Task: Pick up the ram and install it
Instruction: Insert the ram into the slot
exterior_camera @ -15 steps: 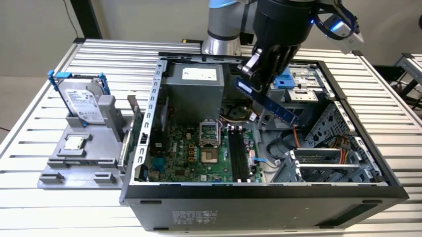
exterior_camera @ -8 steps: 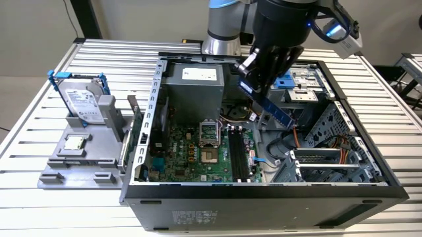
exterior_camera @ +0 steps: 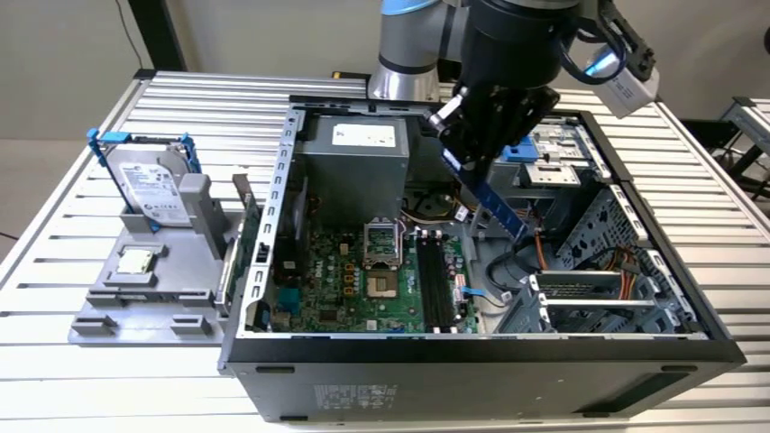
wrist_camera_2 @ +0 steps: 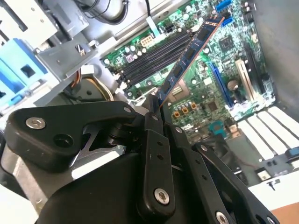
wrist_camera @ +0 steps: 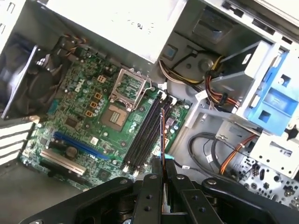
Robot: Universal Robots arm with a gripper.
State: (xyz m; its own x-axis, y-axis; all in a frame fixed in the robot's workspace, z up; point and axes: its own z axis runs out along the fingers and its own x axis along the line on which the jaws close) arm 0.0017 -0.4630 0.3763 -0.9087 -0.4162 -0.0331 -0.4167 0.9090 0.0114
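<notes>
My gripper (exterior_camera: 470, 161) is shut on the ram (exterior_camera: 499, 209), a thin blue stick with dark chips. It holds the stick by one end, slanting down into the open computer case (exterior_camera: 481, 347). In the second wrist view the ram (wrist_camera_2: 191, 53) juts out from the gripper (wrist_camera_2: 154, 108) over the motherboard. In the first wrist view the ram (wrist_camera: 161, 135) appears edge-on, just beyond the gripper (wrist_camera: 161, 171). It hangs to one side of the long black slots (wrist_camera: 142, 135) and runs roughly along them. These slots (exterior_camera: 435, 287) lie to one side of the stick's free end, with a gap between.
The green motherboard (exterior_camera: 343, 284) holds an open processor socket (exterior_camera: 381, 239) beside the slots. A grey power supply (exterior_camera: 355, 153) sits at the case's back. Cables and a drive cage (exterior_camera: 590, 293) crowd the exterior view's right. A grey fixture (exterior_camera: 151, 298) with a hard drive (exterior_camera: 157, 185) stands on the exterior view's left.
</notes>
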